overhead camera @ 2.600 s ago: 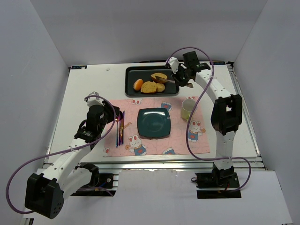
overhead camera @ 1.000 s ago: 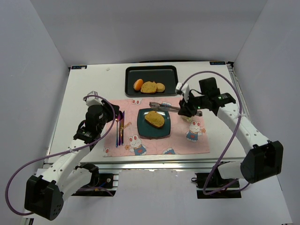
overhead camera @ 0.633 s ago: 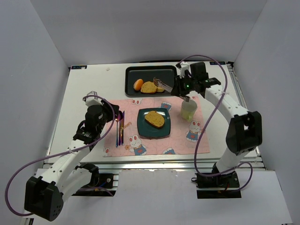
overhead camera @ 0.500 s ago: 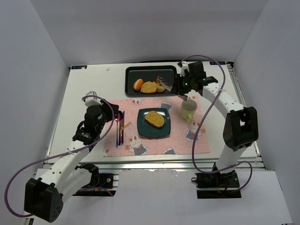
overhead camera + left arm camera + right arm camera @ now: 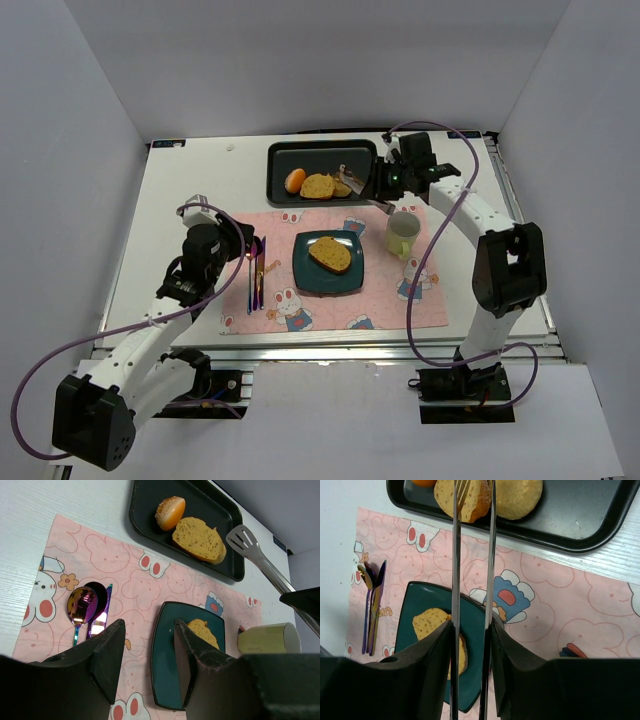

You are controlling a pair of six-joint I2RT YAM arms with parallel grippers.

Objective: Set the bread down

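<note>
One toasted bread slice (image 5: 330, 253) lies on the teal plate (image 5: 300, 275); it also shows in the left wrist view (image 5: 202, 631) and the right wrist view (image 5: 437, 625). The second slice (image 5: 318, 186) lies in the black tray (image 5: 320, 158), between an orange bun (image 5: 295, 180) and a pale roll (image 5: 342, 187). My right gripper (image 5: 385, 180) is shut on metal tongs (image 5: 472, 555). The tong arms stand apart, with their tips over the tray's slice (image 5: 470, 497) and nothing between them. My left gripper (image 5: 145, 655) is open and empty over the pink mat, left of the plate.
A pale green mug (image 5: 402, 232) stands on the mat right of the plate, below my right wrist. A spoon and other cutlery (image 5: 256, 280) lie on the mat left of the plate, close to my left gripper.
My right arm carried a slice in the tongs from the tray to the plate, left it there and swung back; the tong tips are over the tray again. The left arm has not moved.
</note>
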